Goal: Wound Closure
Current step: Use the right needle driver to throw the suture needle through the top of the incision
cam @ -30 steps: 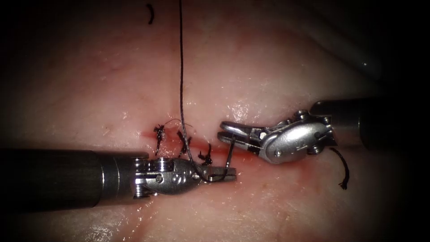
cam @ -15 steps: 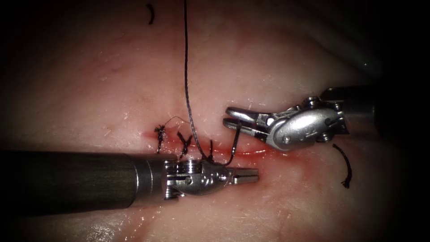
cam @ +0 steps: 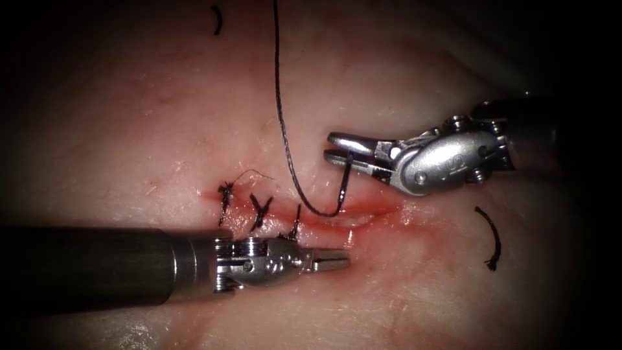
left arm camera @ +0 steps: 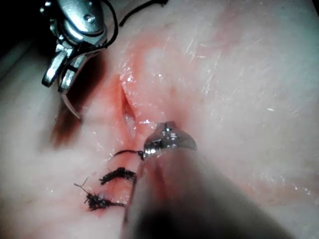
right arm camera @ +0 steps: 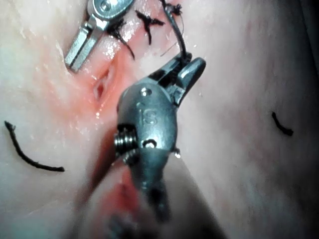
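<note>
Above the open end of the cut (cam: 353, 214) in the endoscope view, the right tool (cam: 338, 148) has its jaws clenched on the curved needle (cam: 344, 185) near its upper end, and the needle hangs down from there with its long axis close to vertical, its lower curve sweeping toward the picture's left just over the red fluid (cam: 337, 220) at the wound edge; whether its low end touches the tissue (cam: 162, 116) I cannot tell. From that low end the thread (cam: 280, 104) climbs in a long arc up and out past the top edge. The left tool (cam: 334, 260) lies level below the cut, pointing toward the picture's right, jaws pressed together and holding nothing. Three finished knots (cam: 259, 210) sit on the left stretch of the cut, and loose cut pieces of thread (cam: 494, 236) lie off to the right and at the upper left. Over to the left wrist view: the left tool (left arm camera: 167, 142) shows as a rounded metal tip beside the gaping cut (left arm camera: 127, 107), and the right tool (left arm camera: 60, 72) appears with a pale sliver of the needle (left arm camera: 72, 107) jutting from its jaws. In the right wrist view, the right tool (right arm camera: 182, 74) is seen from behind, the thread (right arm camera: 175, 32) running off past its tip, while the left tool (right arm camera: 79, 47) rests closed beside the wound opening (right arm camera: 99, 88).
</note>
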You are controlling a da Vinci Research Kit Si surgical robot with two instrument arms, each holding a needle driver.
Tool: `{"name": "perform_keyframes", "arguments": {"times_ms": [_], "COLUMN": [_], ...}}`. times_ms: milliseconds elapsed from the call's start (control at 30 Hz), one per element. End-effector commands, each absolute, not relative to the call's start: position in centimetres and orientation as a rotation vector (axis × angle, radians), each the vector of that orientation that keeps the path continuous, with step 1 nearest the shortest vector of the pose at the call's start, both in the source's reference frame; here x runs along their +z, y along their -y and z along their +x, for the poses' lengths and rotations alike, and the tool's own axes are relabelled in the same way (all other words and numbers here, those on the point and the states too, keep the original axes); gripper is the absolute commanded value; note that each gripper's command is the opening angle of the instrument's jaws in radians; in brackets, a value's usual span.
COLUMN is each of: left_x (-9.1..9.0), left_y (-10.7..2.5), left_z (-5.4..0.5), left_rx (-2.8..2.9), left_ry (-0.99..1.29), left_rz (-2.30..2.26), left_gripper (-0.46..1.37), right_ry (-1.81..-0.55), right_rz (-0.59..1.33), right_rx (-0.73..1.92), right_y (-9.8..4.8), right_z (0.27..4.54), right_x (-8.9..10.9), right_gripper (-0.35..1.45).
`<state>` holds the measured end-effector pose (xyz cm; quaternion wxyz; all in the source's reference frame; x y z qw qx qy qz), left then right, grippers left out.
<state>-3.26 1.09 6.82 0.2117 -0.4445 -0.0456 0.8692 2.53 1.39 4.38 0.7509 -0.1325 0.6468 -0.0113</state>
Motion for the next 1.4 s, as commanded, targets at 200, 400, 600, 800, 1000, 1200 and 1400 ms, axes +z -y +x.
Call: {"name": "perform_keyframes", "arguments": {"times_ms": [200, 400, 600, 800, 1000, 1200, 1400], "left_x": [6.80, 6.78, 6.79, 6.79, 6.78, 6.76, 6.75], "left_y": [-1.08, -1.08, -1.08, -1.07, -1.11, -1.13, -1.16], "left_z": [-3.26, -3.21, -3.14, -3.10, -3.05, -3.02, -3.01], "left_rx": [2.414, 2.415, 2.414, 2.413, 2.404, 2.399, 2.396], "left_ry": [0.132, 0.136, 0.132, 0.131, 0.125, 0.124, 0.124], "left_rz": [-1.237, -1.239, -1.241, -1.243, -1.248, -1.251, -1.252], "left_gripper": [-0.35, -0.35, -0.35, -0.35, -0.35, -0.35, -0.35], "right_ry": [-1.430, -1.440, -1.437, -1.414, -1.366, -1.323, -1.268], "right_rz": [-0.165, -0.069, 0.023, 0.128, 0.360, 0.426, 0.520], "right_rx": [0.163, 0.325, 0.447, 0.514, 0.730, 0.778, 0.853], "right_y": [-1.43, -1.58, -1.72, -1.74, -1.65, -1.49, -1.22], "right_z": [2.54, 2.56, 2.59, 2.63, 2.68, 2.66, 2.66], "right_x": [4.53, 4.55, 4.55, 4.55, 4.55, 4.54, 4.57], "right_gripper": [-0.35, -0.35, -0.35, -0.35, -0.35, -0.35, -0.35]}}
